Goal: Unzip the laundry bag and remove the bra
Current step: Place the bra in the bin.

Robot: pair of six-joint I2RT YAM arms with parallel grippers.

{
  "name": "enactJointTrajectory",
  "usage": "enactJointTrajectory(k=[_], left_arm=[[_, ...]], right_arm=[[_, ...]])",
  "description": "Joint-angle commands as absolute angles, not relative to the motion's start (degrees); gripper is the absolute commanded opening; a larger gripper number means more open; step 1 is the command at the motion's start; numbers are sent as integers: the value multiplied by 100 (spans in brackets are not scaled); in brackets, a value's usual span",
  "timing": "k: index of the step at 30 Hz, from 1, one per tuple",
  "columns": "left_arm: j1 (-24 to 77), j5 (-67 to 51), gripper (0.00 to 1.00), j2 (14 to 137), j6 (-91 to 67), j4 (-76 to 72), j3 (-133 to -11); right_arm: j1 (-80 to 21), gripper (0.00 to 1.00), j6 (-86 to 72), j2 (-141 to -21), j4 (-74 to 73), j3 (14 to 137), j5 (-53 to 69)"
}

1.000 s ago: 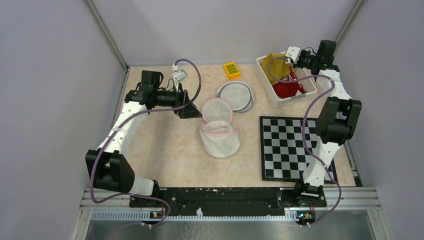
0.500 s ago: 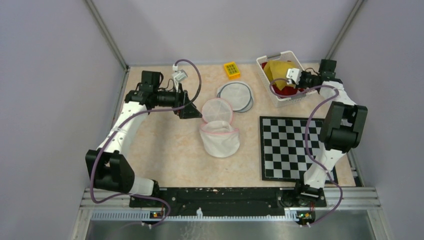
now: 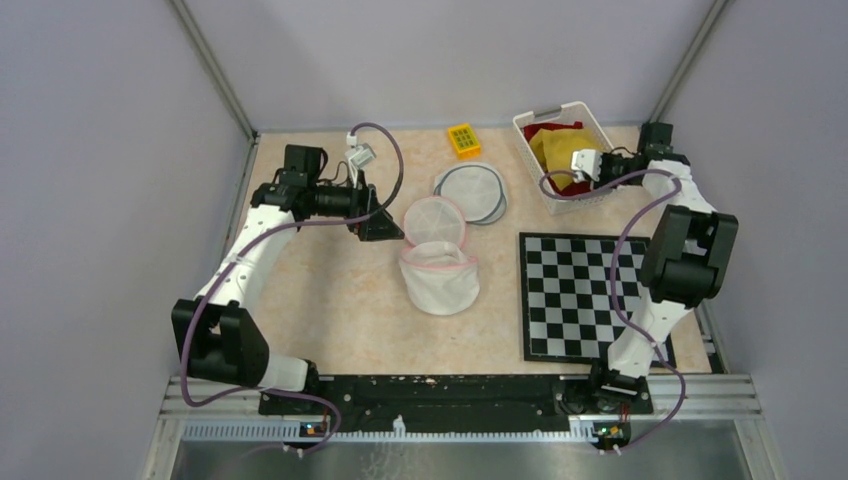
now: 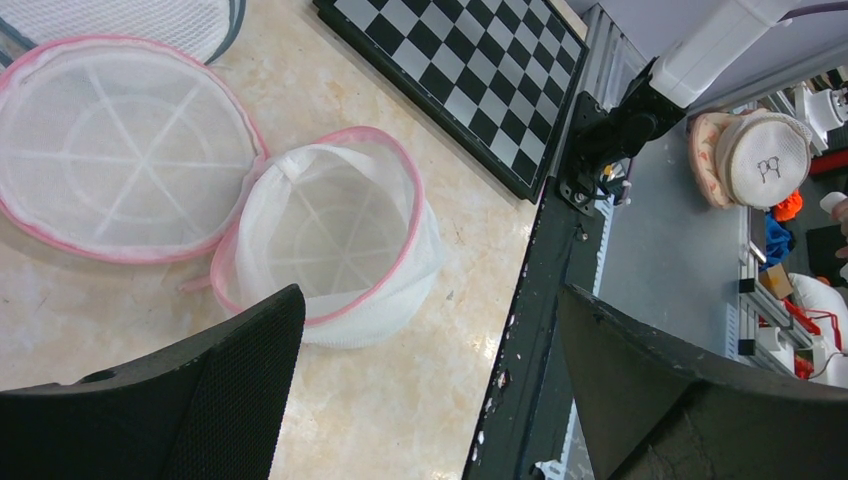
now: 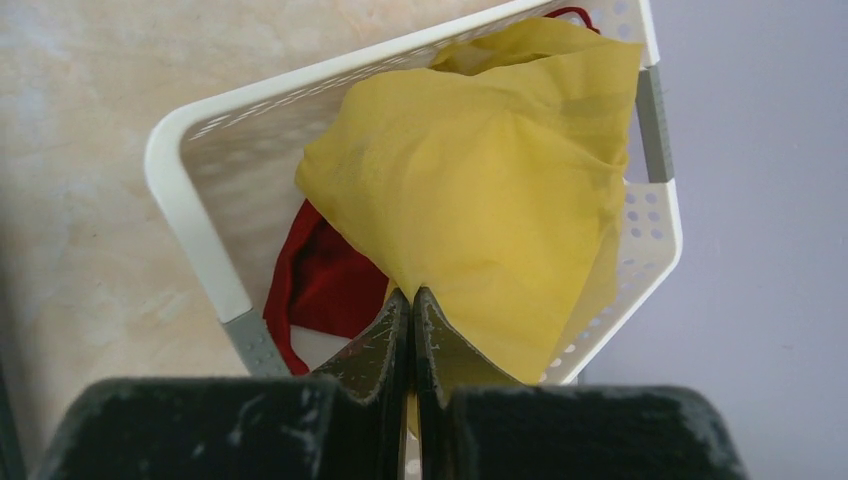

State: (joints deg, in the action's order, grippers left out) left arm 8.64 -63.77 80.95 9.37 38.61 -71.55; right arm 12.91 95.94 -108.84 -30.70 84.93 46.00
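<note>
The white mesh laundry bag (image 3: 440, 282) (image 4: 335, 235) with pink trim lies unzipped at the table's middle, its round lid (image 3: 433, 219) (image 4: 115, 150) flipped back; nothing shows inside it. My left gripper (image 3: 384, 226) (image 4: 430, 330) hovers open just left of the lid, holding nothing. A yellow bra (image 3: 554, 148) (image 5: 480, 180) hangs into the white basket (image 3: 529, 160) (image 5: 190, 230) at the back right. My right gripper (image 3: 566, 178) (image 5: 412, 296) is shut on the bra's lower edge, low over the basket's near corner.
A red garment (image 3: 543, 131) (image 5: 320, 285) lies in the basket under the yellow one. A checkerboard mat (image 3: 590, 295) (image 4: 450, 70) covers the right side. A grey-rimmed mesh disc (image 3: 472, 190) and a small yellow block (image 3: 463, 139) sit behind the bag.
My right arm has swung down from high above the basket, bringing the yellow bra down into it. The left arm and the bag have not moved.
</note>
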Motion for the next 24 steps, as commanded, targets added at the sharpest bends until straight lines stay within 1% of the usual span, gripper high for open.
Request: enactJointTrajectory(k=[1,3,4,6,8,12,14,16,19,22,24], left_arm=[[835,-6601,99,7936,1087,3784,-7146],[836,-6585,99,7926,1106,3786,-7147],[835,-6583,99,7920,1115,3775,-7133],[835,-6600,99,7931,1104,3758,-7113],[835,-6629,99,7966,1091,3761,-7102],[835,-6654,99,7992,1093,3753,-7085],[835,-6674,99,7981,1091,3748,-7069],[835,-6687,99,7987,1089,3743,-7056],[834,-6711,99,7998,1082,3742,-7039],[831,-6697,99,8013,1066,3731,-7009],[835,-6694,99,8020,1047,3718,-6985]], right_arm=[[1362,9,10093,-10717,-3834,8868,4464],[1360,32,10008,-10691,-3871,8892,4379],[1362,41,9894,-10675,-3856,8933,4355],[1367,50,9638,-10665,-3869,9102,4335],[1384,54,9524,-10656,-4038,9320,4393],[1396,55,9563,-10537,-4471,9585,4413],[1397,55,9220,-10443,-4413,9642,4476],[1392,54,8169,-10493,-3948,9860,4678],[1322,47,6195,-10921,-3330,10641,4863],[1098,40,4393,-11564,-2720,11475,4432],[991,39,3390,-11970,-2480,11984,4116]])
